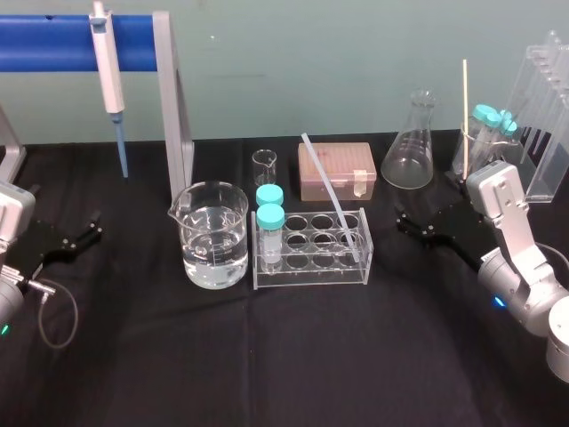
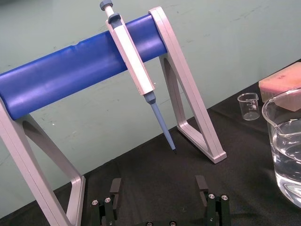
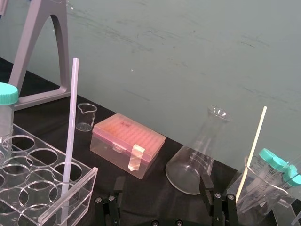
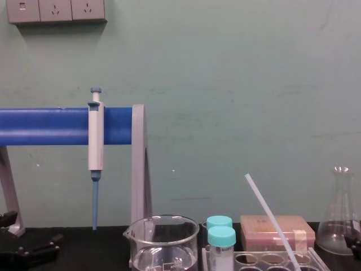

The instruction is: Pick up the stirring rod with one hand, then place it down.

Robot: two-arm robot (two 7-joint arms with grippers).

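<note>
Not yet lifting: stirring rod [image 1: 333, 200] leaning in centre rack [image 1: 311, 272]; I'm holding right gripper [image 1: 402, 222] and left gripper [image 1: 93, 228] spread wide, empty, at mid-frame edges

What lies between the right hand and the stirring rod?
Head view: bare black cloth and the end wall of the clear rack separate the right hand from the stirring rod.

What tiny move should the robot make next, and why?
Probably the right gripper should ease left towards the long, thin translucent-white stirring rod. The rod leans in the clear plastic test-tube rack, untouched; that open gripper sits nearest, while the left gripper rests beyond the glass beaker.
</note>
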